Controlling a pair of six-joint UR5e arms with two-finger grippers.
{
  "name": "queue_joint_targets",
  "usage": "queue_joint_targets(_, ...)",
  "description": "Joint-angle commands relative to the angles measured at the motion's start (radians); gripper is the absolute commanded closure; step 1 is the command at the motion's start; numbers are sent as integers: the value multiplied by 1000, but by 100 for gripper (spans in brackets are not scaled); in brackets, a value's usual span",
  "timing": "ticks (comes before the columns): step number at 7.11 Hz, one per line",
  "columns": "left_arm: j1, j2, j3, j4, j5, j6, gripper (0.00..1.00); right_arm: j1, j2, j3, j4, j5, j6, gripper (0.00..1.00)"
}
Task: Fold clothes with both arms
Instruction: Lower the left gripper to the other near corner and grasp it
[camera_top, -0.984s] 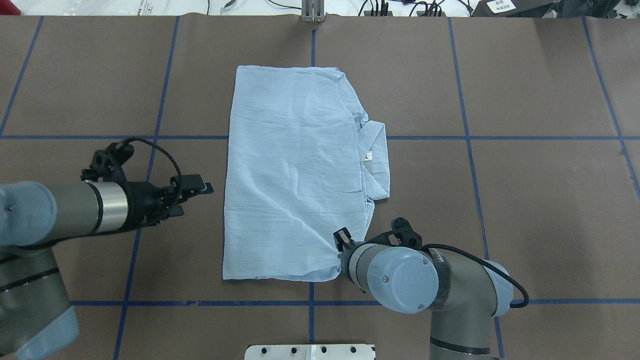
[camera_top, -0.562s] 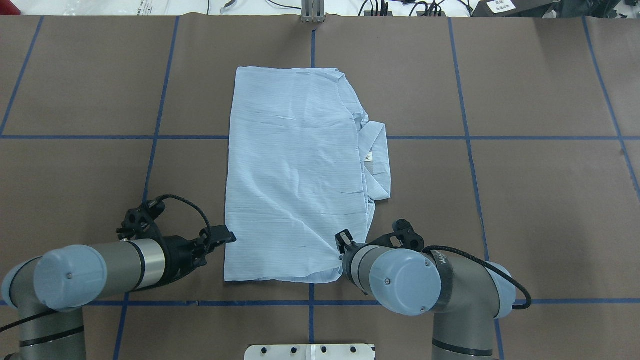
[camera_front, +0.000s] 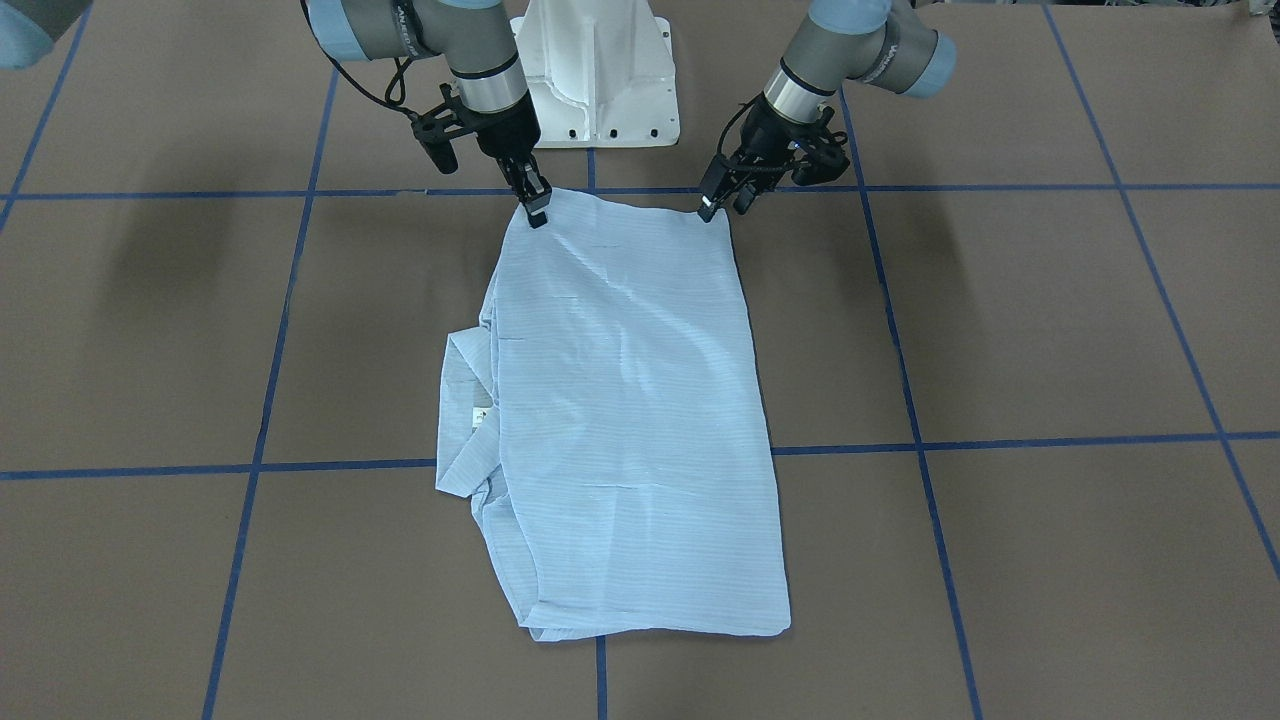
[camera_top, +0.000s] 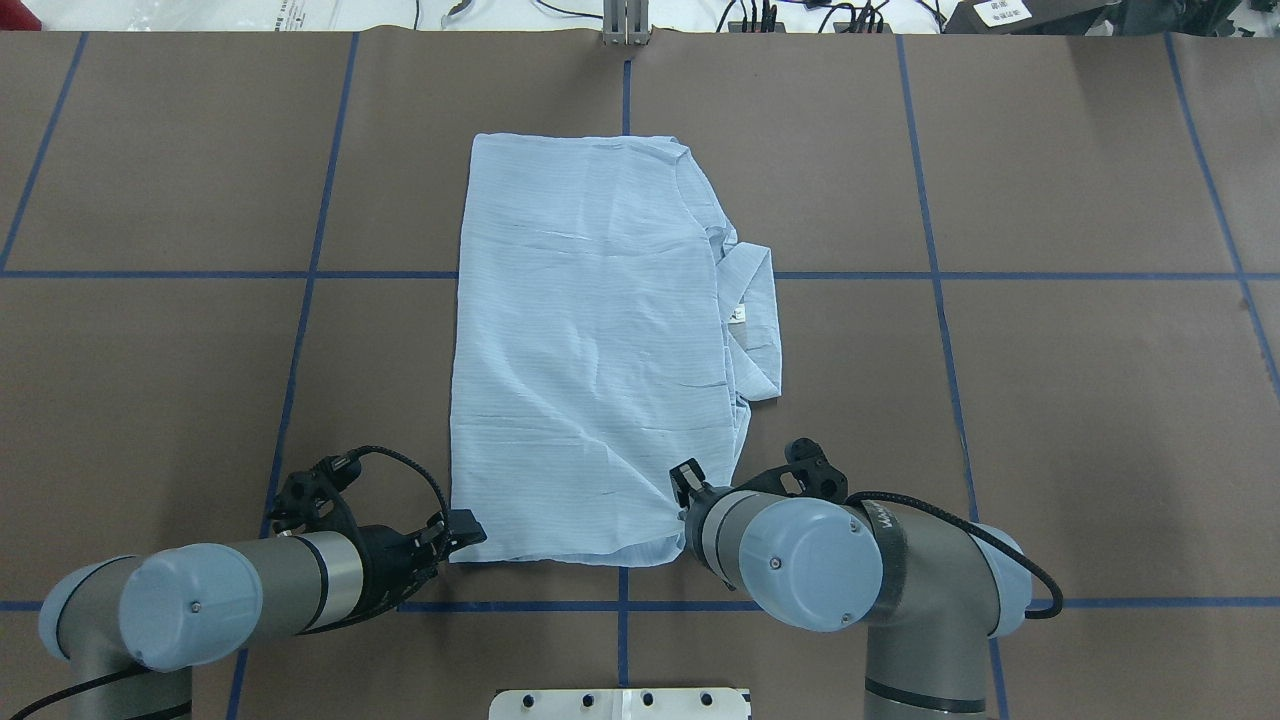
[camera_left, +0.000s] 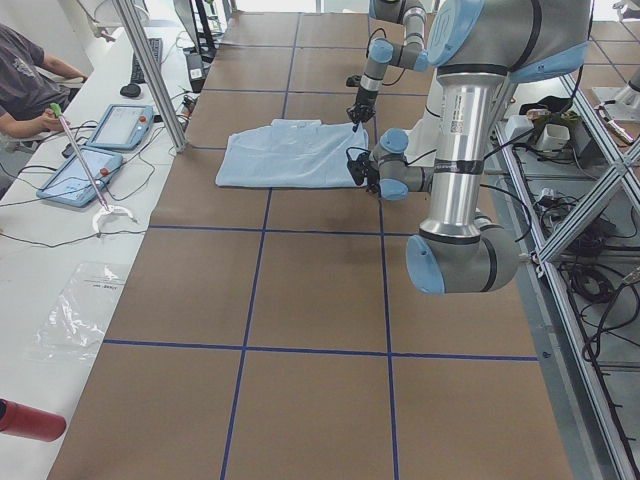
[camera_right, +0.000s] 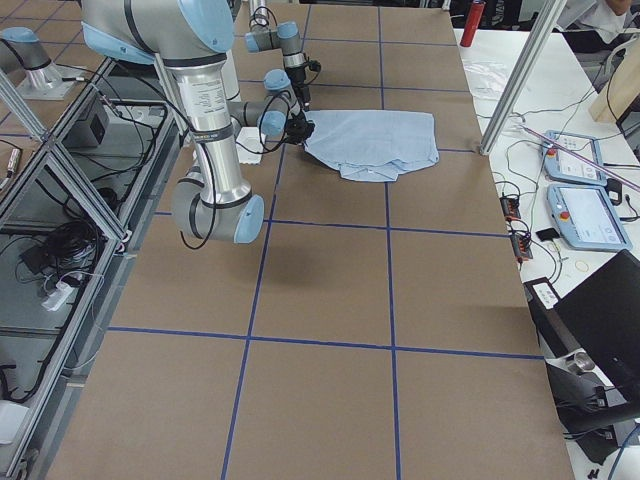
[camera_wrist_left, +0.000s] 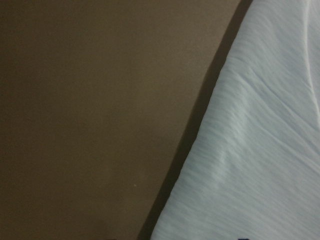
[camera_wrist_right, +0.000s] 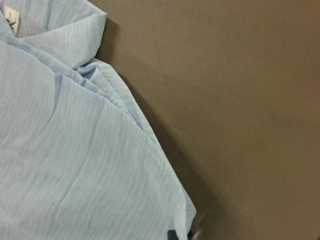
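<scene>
The pale-blue striped shirt (camera_top: 590, 350) lies folded into a tall rectangle on the brown table. Its collar (camera_top: 752, 320) and white neck label (camera_top: 738, 314) stick out on the right edge. My right gripper (camera_front: 538, 212) is shut on the shirt's near-right corner, and the cloth puckers toward it (camera_top: 681, 512). My left gripper (camera_front: 722, 205) stands open at the near-left corner (camera_top: 468, 530), its fingers at the hem. The left wrist view shows only the shirt's edge (camera_wrist_left: 260, 150) and bare table. In the right wrist view the shirt (camera_wrist_right: 75, 175) fills the left half.
Blue tape lines (camera_top: 625, 605) grid the brown table. The white pedestal base (camera_front: 600, 80) stands just behind both grippers. A side bench with tablets (camera_left: 120, 125) and a seated person (camera_left: 30, 85) runs along the table's far side, and a red bottle (camera_left: 25, 420) lies there.
My left arm has swung back toward the robot, from beside the shirt's left edge down to its near-left corner. The right arm and the shirt have not moved.
</scene>
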Motion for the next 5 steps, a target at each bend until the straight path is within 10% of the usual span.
queue_joint_targets(1,6,-11,14,1,0,-1,46,0,0,0,0,0,-2,100)
queue_joint_targets(3,5,-8,10,1,0,-1,100,0,0,0,0,0,-2,100)
queue_joint_targets(5,5,-11,1,1,0,-1,100,2,-1,2,0,2,-8,100)
